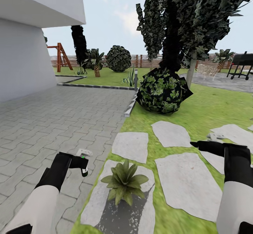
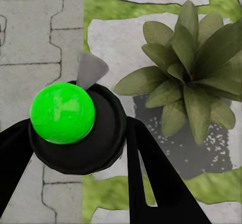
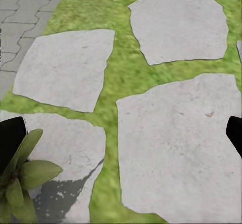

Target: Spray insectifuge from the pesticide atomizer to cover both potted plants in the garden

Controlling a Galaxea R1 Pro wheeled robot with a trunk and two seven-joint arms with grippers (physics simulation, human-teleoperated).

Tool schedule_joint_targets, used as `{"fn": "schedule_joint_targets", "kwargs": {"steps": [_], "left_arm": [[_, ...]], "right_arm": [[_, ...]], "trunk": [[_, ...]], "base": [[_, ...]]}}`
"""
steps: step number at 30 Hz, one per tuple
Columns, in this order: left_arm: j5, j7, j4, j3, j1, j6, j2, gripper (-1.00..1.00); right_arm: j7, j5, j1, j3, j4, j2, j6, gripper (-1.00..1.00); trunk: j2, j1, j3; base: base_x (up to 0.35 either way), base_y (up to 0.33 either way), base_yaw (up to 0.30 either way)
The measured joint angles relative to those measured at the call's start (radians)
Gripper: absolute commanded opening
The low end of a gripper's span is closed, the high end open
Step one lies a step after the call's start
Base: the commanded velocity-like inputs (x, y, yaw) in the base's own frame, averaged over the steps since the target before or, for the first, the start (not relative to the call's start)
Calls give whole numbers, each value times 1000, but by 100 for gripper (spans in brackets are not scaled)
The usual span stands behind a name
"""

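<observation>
I see the garden lawn [image 1: 211, 107] running ahead of me, with grey block paving [image 1: 52, 121] on my left side and a white building wall [image 1: 21, 62] beyond it. A brown slatted fence [image 1: 140, 60] closes the far edge. A tall dark tree [image 1: 182, 20] stands over a round leafy bush [image 1: 162, 91] straight ahead. Pale stone slabs [image 1: 186, 181] lie set in the grass between my arms.

One potted plant [image 1: 123, 181], a rosette of pointed green leaves, stands on the nearest slab, low and central in the head view, with its shadow falling toward me. The left wrist view shows the same rosette [image 2: 189, 78] just beside the bottle.

My left gripper [image 1: 79, 162] is clamped on the pesticide atomizer [image 1: 84, 171], held over the paving edge near the plant. In the left wrist view the bottle's round dark body [image 2: 85, 138] sits between the black fingers [image 2: 156, 183].

My right gripper [image 1: 195, 144] hangs over the slabs, empty, with its jaws spread wide.
</observation>
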Motion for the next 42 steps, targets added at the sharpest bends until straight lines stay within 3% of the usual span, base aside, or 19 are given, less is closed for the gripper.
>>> {"fn": "schedule_joint_targets", "kwargs": {"steps": [8, 13, 14, 17, 21, 26, 27, 31, 42], "left_arm": [[2, -3, 7, -3, 0, 0, -1, -100], [1, -3, 74, 0, -1, 12, 1, -100], [0, -3, 81, -3, -3, 41, 1, -100], [-1, -3, 96, -17, -6, 249, 1, -100], [6, -4, 152, -28, -36, 334, 3, -100], [9, -3, 435, -32, -183, 343, 3, -100], [6, -3, 459, -32, -197, 343, 2, -100], [4, -2, 496, -31, -220, 342, 1, -100], [2, -3, 500, -32, -214, 340, 1, -100]], "right_arm": [[0, 0, 0, -1, -3, -1, 4, 100], [0, 1, 0, 0, -2, 0, 4, 100], [-1, 1, 0, 0, -2, 0, 4, 100], [-1, -1, 0, 1, -1, 0, 3, 100], [0, -2, 0, 3, 0, 0, 3, 100], [0, -3, 0, 2, 0, 0, 3, 100], [0, -3, 0, 2, 0, 0, 3, 100], [0, -1, 0, 3, 0, 0, 2, 100], [0, 0, 0, 3, 0, 0, 3, 100]], "trunk": [[0, 0, 1], [0, 0, 5], [0, 0, 5], [0, 0, 6], [0, 0, 7], [0, 0, 7], [0, 0, 7], [0, 0, 7], [0, 0, 7]], "base": [[82, 66, -87], [1, 1, -229], [0, 0, -153], [0, 0, -60], [0, 0, -9], [0, 0, -1], [0, 0, 0], [0, 0, 0], [105, 168, -103]]}}
